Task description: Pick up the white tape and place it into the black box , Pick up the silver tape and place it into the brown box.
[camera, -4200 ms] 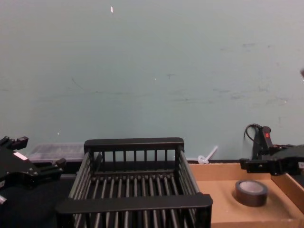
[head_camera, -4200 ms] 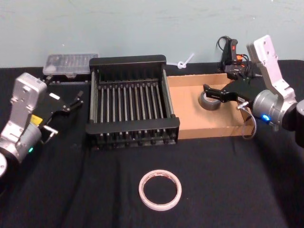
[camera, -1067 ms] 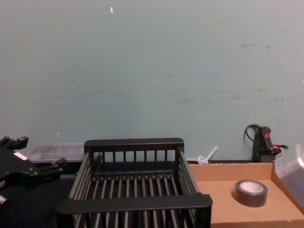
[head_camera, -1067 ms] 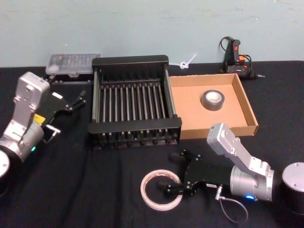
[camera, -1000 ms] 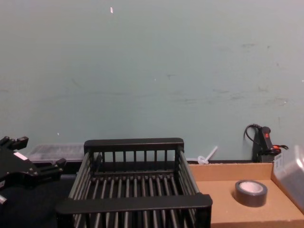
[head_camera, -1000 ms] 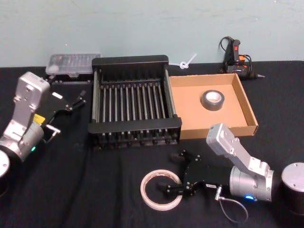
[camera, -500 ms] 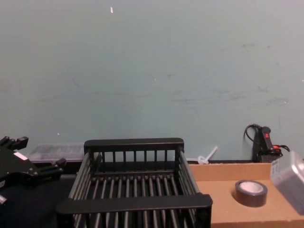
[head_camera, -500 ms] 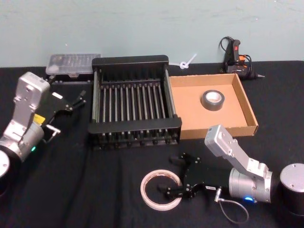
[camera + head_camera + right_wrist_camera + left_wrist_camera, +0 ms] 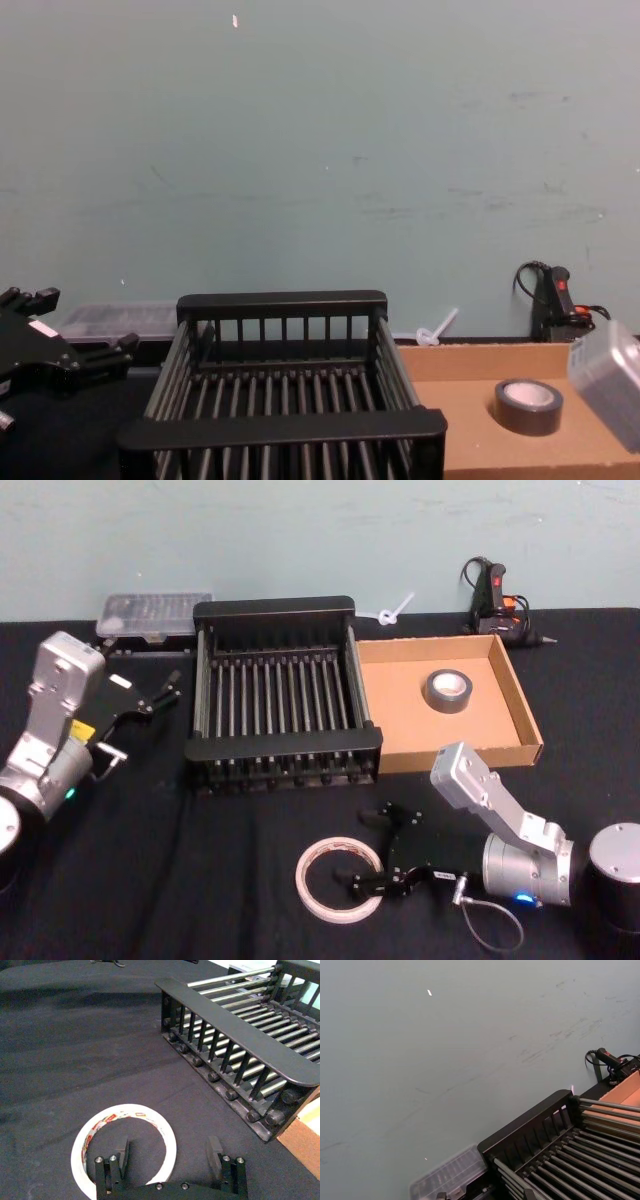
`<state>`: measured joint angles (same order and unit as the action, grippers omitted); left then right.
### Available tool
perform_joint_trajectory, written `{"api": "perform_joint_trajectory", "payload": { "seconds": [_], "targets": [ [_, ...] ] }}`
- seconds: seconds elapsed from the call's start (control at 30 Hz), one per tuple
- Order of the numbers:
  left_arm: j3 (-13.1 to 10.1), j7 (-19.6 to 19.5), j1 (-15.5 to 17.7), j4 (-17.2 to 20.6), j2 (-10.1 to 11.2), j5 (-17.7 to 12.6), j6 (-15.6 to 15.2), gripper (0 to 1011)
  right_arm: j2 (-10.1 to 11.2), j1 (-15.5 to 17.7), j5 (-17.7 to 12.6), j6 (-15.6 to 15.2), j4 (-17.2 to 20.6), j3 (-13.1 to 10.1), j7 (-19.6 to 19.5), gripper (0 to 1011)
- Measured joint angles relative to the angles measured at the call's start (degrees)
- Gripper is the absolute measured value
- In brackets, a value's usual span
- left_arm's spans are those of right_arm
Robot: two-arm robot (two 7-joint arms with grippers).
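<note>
Right end effector (image 9: 372,851), fingers apart, straddles the white tape's (image 9: 338,880) rim to grip it for the black box (image 9: 280,695); left end effector (image 9: 140,712) parked, apart.

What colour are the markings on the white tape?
Red, printed on the white tape; the right wrist view shows them best.

We see open black cloth between the white tape (image 9: 338,880) and the black box (image 9: 284,693), whose near rim stands across that path. The right gripper (image 9: 372,851) straddles the roll's right edge with fingers spread. The brown box (image 9: 523,715) lies against the crate's right side, the silver tape (image 9: 447,691) inside.
</note>
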<state>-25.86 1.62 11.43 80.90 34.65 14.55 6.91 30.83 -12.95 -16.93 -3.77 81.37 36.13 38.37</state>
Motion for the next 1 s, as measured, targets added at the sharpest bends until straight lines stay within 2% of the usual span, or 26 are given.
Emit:
{"api": "perform_joint_trajectory", "payload": {
  "seconds": [0.37, 0.73, 1.0],
  "targets": [
    [0.00, 0.00, 0.00, 0.00, 0.00, 0.00, 0.00, 1001, 0.22, -0.86, -0.62, -1.05, 0.37, -0.07, 0.38, 1000],
    [0.00, 0.00, 0.00, 0.00, 0.00, 0.00, 0.00, 1001, 0.55, -1.88, -0.53, -3.15, 0.31, 0.97, 0.83, 1000],
    [0.00, 0.00, 0.00, 0.00, 0.00, 0.00, 0.00, 1001, 0.64, -2.11, -0.47, -3.56, 0.24, 1.32, 0.84, 1000]
  ]
}}
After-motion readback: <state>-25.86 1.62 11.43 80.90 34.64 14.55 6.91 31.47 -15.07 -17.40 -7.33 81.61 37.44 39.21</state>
